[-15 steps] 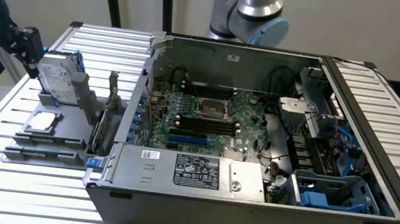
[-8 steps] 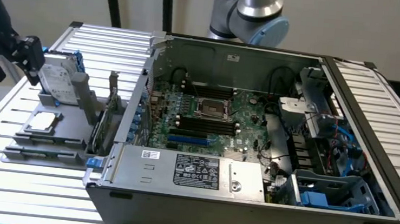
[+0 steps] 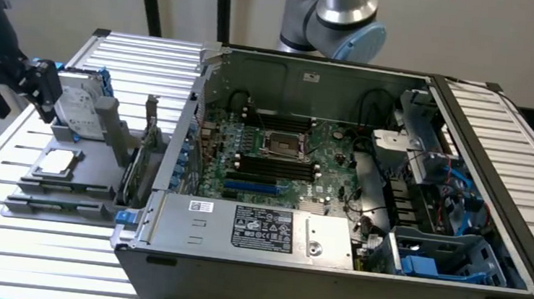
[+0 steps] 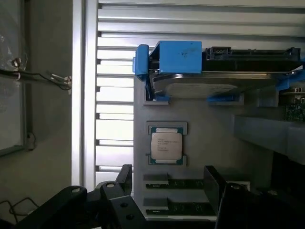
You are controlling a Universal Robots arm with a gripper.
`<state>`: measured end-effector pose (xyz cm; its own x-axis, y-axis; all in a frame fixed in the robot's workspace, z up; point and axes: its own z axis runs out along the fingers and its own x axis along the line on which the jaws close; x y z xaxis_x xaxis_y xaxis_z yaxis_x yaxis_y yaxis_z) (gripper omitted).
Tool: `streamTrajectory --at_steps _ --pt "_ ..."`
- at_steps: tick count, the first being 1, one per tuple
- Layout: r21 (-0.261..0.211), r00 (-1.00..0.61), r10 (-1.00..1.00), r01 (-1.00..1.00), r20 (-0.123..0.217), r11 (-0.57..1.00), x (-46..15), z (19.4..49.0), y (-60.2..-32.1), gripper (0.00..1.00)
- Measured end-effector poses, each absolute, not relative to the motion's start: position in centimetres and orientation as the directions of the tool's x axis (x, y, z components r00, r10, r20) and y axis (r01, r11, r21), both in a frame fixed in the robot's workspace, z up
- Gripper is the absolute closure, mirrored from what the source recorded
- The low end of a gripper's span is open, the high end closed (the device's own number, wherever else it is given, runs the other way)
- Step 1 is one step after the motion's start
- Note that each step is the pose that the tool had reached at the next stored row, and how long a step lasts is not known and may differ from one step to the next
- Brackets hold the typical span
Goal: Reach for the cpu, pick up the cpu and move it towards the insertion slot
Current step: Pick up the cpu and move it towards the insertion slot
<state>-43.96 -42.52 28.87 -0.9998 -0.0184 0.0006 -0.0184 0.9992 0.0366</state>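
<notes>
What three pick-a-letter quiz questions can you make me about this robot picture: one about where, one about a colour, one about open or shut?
1. Where is the cpu? A in the insertion slot; B on the grey tray; C on the floor.
2. What colour is the hard drive frame? A red; B yellow; C blue.
3. How are the gripper fingers? A open, empty; B shut on the cpu; C shut on a cable.
Answers: 1 B, it lies flat on the tray, not in the insertion slot. 2 C, blue plastic clasps the drive. 3 A, the fingers stand apart, gripping nothing.
</notes>
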Motion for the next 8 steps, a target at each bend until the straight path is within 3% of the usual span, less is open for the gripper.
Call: streamTrajectory --at_steps 8 --pt "0.038 -1.000 -0.010 -0.010 0.001 0.999 -43.9 27.4 -42.7 0.29"
